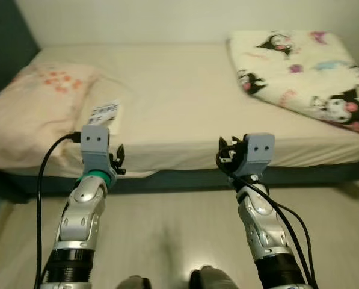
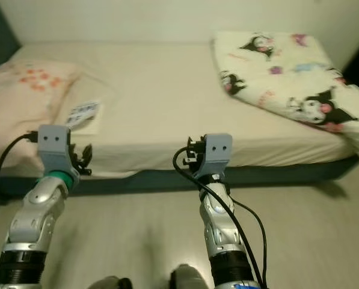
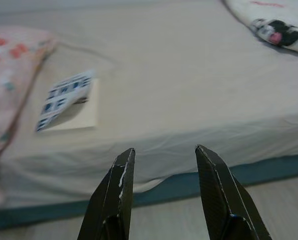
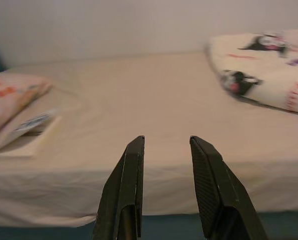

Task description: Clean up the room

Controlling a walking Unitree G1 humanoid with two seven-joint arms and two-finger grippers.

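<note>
A thin booklet [image 1: 105,114] with blue squares on its cover lies on the cream bed sheet [image 1: 179,96], beside a pink pillow [image 1: 35,102] with orange flowers. It also shows in the left wrist view as the booklet [image 3: 66,97], its cover curling up. My left gripper [image 1: 118,160] is held up in front of the bed's near edge, just short of the booklet, and is open and empty [image 3: 163,150]. My right gripper [image 1: 227,150] hovers at the same height before the middle of the bed, open with nothing between its fingers [image 4: 166,139].
A folded white blanket [image 1: 305,72] with cartoon figures lies at the bed's far right. The dark bed base [image 1: 185,179] runs across just ahead of me. Pale wooden floor [image 1: 167,223] lies between my feet [image 1: 209,278] and the bed. A dark wall [image 1: 5,42] stands at the left.
</note>
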